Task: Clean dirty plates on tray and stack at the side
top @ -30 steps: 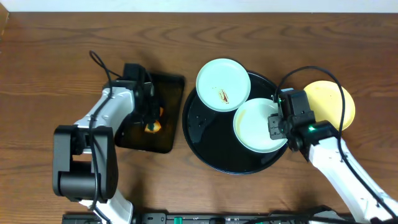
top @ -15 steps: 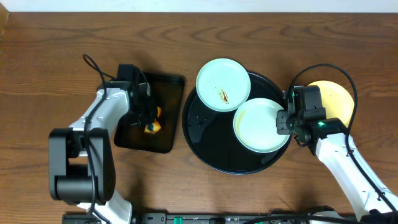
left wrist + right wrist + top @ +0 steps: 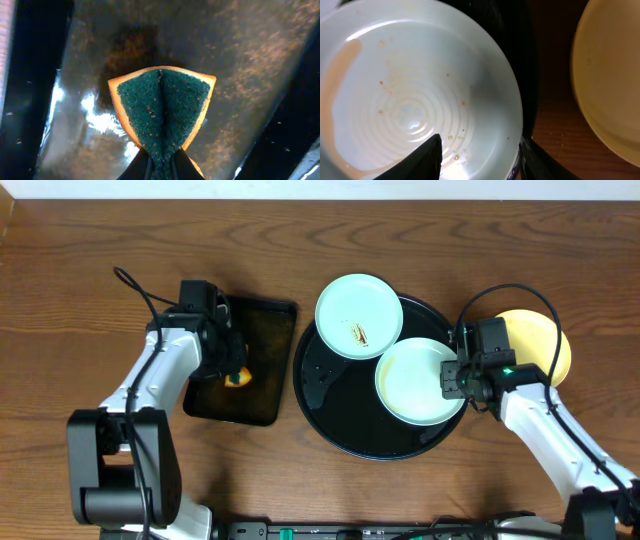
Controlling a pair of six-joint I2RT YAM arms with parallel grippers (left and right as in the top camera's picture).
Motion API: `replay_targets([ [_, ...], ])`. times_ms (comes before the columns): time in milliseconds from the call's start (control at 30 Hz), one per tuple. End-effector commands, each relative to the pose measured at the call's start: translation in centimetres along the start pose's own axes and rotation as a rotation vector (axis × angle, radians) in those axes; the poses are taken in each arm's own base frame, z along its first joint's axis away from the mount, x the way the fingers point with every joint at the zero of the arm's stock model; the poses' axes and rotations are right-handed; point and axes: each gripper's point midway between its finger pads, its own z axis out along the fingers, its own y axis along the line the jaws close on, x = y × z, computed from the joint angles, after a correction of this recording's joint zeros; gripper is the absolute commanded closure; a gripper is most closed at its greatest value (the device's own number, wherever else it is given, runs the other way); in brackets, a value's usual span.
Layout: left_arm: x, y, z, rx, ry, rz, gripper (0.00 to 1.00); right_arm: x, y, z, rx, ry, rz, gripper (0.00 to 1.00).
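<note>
The round black tray (image 3: pixel 330 395) holds two mint-green plates. The far plate (image 3: pixel 359 316) has a brown smear at its centre. The near plate (image 3: pixel 415 380) has faint specks and fills the right wrist view (image 3: pixel 420 90). The yellow plate (image 3: pixel 540 345) lies on the table right of the tray and shows in the right wrist view (image 3: pixel 612 75). My right gripper (image 3: pixel 455 377) is open, with its fingers (image 3: pixel 480 160) astride the near plate's right rim. My left gripper (image 3: pixel 230 363) is shut on a green and orange sponge (image 3: pixel 162 107), folded between its fingers (image 3: pixel 160 162).
A smaller rectangular black tray (image 3: pixel 260 405) lies left of the round tray, wet and smeared under the sponge (image 3: pixel 250 60). Bare wooden table (image 3: pixel 80 300) surrounds both trays. Cables loop above each arm.
My left arm has shifted a little left with the sponge over the rectangular tray. My right gripper has moved down at the near plate's right rim.
</note>
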Motion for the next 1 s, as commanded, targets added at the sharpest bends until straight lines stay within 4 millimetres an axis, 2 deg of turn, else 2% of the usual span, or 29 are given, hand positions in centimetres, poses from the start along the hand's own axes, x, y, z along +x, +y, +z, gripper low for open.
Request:
replay_targets([
  [0, 1.2, 0.8, 1.4, -0.028, 0.046, -0.012, 0.90, -0.2, -0.6, 0.8, 0.020, 0.008, -0.004, 0.53],
  [100, 1.2, 0.8, 1.5, -0.029, 0.049, -0.013, 0.90, -0.4, -0.6, 1.2, 0.022, 0.006, -0.001, 0.53],
  [300, 1.2, 0.8, 1.5, -0.028, 0.047, -0.013, 0.90, -0.1, -2.2, 2.4, 0.116, 0.025, 0.007, 0.51],
  [467, 1.2, 0.8, 1.5, -0.028, 0.047, -0.013, 0.90, -0.2, -2.1, 3.4, 0.115, 0.027, 0.015, 0.51],
  [633, 1.2, 0.8, 1.5, -0.028, 0.047, -0.013, 0.90, 0.4, -0.4, 3.9, 0.018, 0.059, 0.015, 0.57],
  [733, 1.2, 0.8, 1.5, -0.028, 0.047, -0.013, 0.90, 0.5, 0.2, 3.9, -0.019, 0.062, 0.017, 0.64],
  [967, 1.3, 0.8, 1.5, -0.029, 0.051, -0.013, 0.90, 1.5, 0.4, 3.8, -0.031, 0.104, 0.017, 0.69],
])
